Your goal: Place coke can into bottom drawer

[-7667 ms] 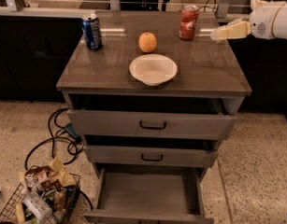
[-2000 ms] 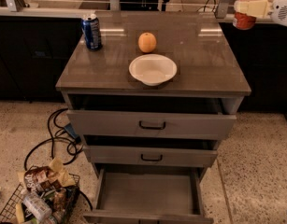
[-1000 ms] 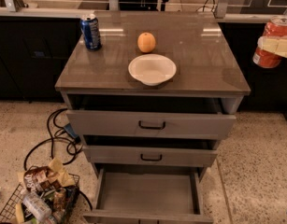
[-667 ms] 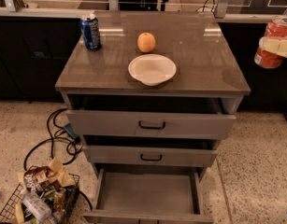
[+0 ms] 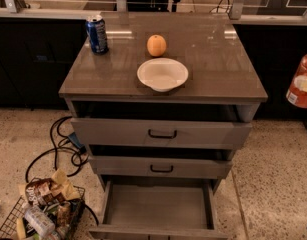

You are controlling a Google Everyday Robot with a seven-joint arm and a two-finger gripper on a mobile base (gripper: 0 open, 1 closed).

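The coke can (image 5: 298, 96), red with a silver top, hangs in the air at the far right edge of the camera view, to the right of the cabinet and level with its top. My gripper (image 5: 306, 84) is shut on it; only a pale finger across the can shows, the rest is out of frame. The bottom drawer (image 5: 158, 205) is pulled wide open at the cabinet's foot, its grey inside bare. The can is well above and to the right of it.
On the cabinet top stand a blue soda can (image 5: 97, 34), an orange (image 5: 156, 45) and a white bowl (image 5: 162, 74). The two upper drawers (image 5: 162, 133) stand slightly out. A wire basket of snacks (image 5: 40, 213) and cables (image 5: 63, 144) lie on the floor at left.
My gripper took the coke can off the cabinet's back right corner, carried it right past the edge, and has lowered it a little since a second ago.
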